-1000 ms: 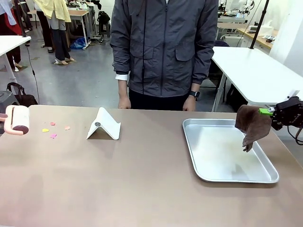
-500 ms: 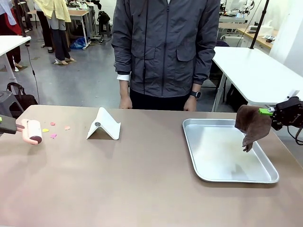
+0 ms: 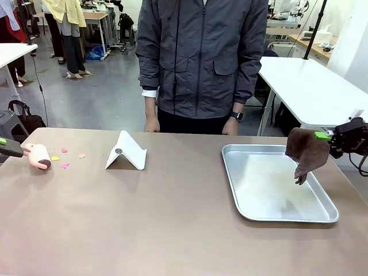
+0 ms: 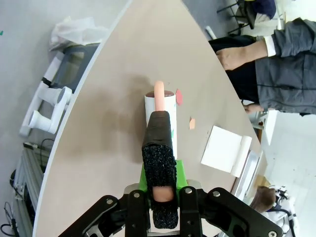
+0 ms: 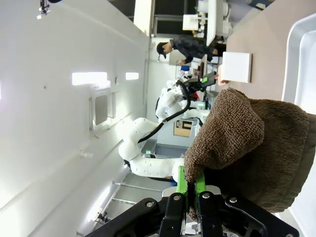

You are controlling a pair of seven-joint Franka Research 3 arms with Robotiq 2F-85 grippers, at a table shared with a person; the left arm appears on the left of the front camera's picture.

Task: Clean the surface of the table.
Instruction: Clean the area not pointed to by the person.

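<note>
My left gripper [image 3: 4, 144] at the far left edge is shut on the handle of a pink lint roller [image 3: 37, 156]. The roller's head sits low over the brown table [image 3: 172, 218], just left of a few pink and yellow paper scraps [image 3: 64, 158]. In the left wrist view the roller [image 4: 160, 103] points away from my left gripper [image 4: 159, 182], with scraps [image 4: 179, 97] beside its head. My right gripper [image 3: 330, 137] is shut on a brown cloth [image 3: 307, 150] that hangs over the tray's right side. The cloth [image 5: 247, 143] drapes from the right gripper [image 5: 191, 197].
A shiny metal tray [image 3: 253, 210] lies on the right half of the table. A folded white stand [image 3: 125, 152] sits left of centre. A person in a grey jacket [image 3: 201, 57] stands at the far edge, hands down. White tables stand behind.
The left gripper turned the lint roller a little and brought it down and rightward, close to the scraps. The right arm and cloth have not moved.
</note>
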